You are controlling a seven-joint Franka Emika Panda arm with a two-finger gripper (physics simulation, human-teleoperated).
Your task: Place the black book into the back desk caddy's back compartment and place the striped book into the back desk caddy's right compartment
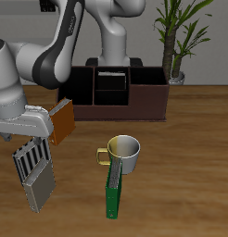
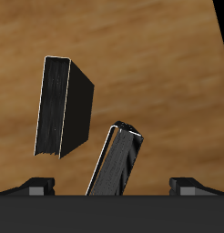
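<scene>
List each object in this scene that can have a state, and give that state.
Two-finger gripper: open, holding nothing.
Thin black book: upright inside the caddy.
Grey striped book: upright, on the table, not gripped.
Dark brown desk caddy: open-topped.
White mug: upright.
Green book: standing on edge beside the mug.

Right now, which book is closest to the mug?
The green book, right beside the mug. The orange-brown book, striped book and speckled grey book cluster well apart from it.
</scene>
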